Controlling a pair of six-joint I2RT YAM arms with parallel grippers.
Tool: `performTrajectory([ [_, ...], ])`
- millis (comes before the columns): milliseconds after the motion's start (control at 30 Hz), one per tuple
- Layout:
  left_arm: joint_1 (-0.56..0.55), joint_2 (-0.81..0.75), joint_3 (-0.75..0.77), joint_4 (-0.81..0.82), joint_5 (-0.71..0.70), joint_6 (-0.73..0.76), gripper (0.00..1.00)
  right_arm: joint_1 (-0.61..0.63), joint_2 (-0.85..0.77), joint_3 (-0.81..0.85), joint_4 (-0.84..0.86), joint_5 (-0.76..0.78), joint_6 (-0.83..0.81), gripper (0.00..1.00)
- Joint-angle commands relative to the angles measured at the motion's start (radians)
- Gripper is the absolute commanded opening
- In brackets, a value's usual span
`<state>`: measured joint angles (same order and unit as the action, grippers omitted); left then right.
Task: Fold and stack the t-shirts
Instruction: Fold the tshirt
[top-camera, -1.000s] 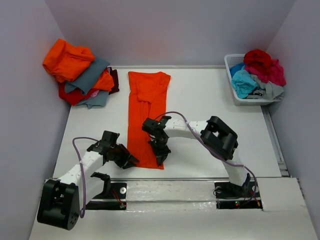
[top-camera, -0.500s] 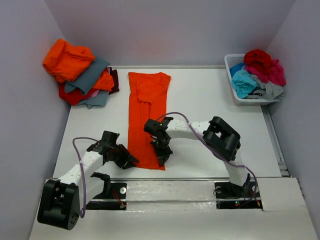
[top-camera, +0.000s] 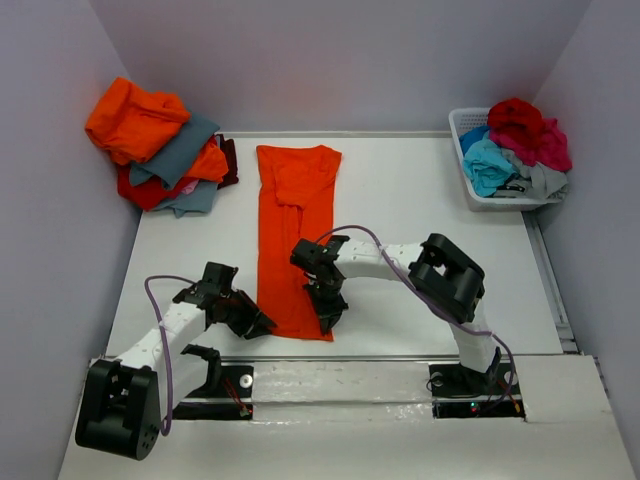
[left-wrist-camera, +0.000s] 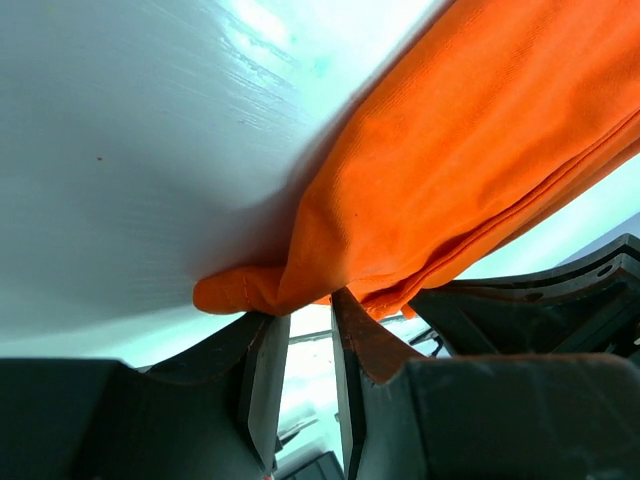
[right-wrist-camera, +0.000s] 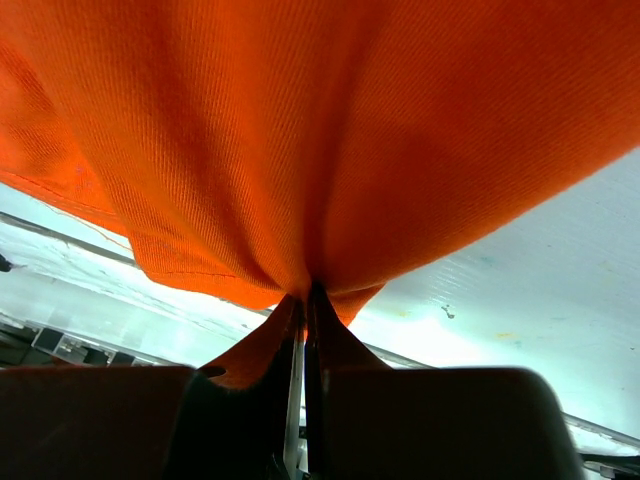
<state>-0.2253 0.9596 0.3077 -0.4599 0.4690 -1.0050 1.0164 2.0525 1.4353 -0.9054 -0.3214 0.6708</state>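
The bright orange cotton t-shirt (top-camera: 295, 215) lay flat on the white table (top-camera: 420, 200), left of centre, folded lengthwise into a long narrow strip running from the far edge toward the arms. Its near hem was just in front of the two bases.

The right gripper (top-camera: 328, 318) sat on the hem's near right corner. In the right wrist view its black fingers were pressed almost together (right-wrist-camera: 303, 300), with the orange cloth (right-wrist-camera: 300, 120) pinched between them and fanning upward.

The left gripper (top-camera: 262, 325) was at the near left corner. In the left wrist view its fingers (left-wrist-camera: 262, 370) stood a narrow gap apart, and a bunched fold of the hem (left-wrist-camera: 450, 150) lay across their tips. Whether they were clamping it could not be told.

A loose heap of orange, slate-grey and red shirts (top-camera: 160, 145) sat at the far left corner. At the far right a white slatted plastic basket (top-camera: 463, 125) held a mound of red, crimson, turquoise and grey shirts (top-camera: 520, 140).
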Motion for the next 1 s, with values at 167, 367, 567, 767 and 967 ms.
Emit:
performTrajectory([
  [167,0.009,-0.027,-0.002,-0.071,-0.026,0.019,0.36,0.005,-0.031,-0.01,-0.033,0.038,-0.008,0.08],
  [367,0.009,-0.048,0.008,-0.086,-0.023,0.023,0.38,0.005,-0.048,-0.006,-0.021,0.036,-0.014,0.4],
  [567,0.009,-0.065,0.143,-0.154,-0.114,0.108,0.52,0.005,-0.109,0.057,-0.029,0.1,-0.013,0.74],
  [767,0.009,-0.055,0.261,-0.22,-0.194,0.175,0.52,-0.004,-0.13,0.056,-0.02,0.11,0.004,0.75],
  [967,0.009,-0.019,0.24,-0.217,-0.21,0.166,0.59,-0.048,-0.184,-0.074,0.071,0.056,0.056,0.75],
])
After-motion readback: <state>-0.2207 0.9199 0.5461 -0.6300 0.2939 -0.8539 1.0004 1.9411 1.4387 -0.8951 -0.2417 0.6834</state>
